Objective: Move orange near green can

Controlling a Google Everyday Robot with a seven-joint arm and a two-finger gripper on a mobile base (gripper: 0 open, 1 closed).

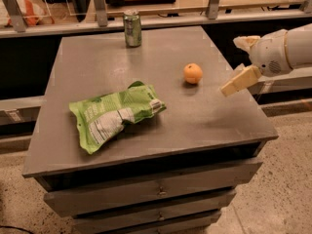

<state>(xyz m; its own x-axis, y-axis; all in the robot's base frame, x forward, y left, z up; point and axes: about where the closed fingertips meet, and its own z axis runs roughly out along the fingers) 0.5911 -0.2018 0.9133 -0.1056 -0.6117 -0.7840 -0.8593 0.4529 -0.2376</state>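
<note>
The orange [193, 73] sits on the grey table [209, 121], right of the middle. The green can [132, 28] stands upright near the table's far edge, well behind and to the left of the orange. My gripper [231, 66] reaches in from the right, over the table's right edge and a short way right of the orange, not touching it. Its two cream fingers [240, 81] are spread apart with nothing between them.
A large flat light-green snack bag [113, 114] lies on the left half of the table. The table is a cabinet with drawers [158, 189] below. A rail with metal posts [100, 6] runs behind the far edge.
</note>
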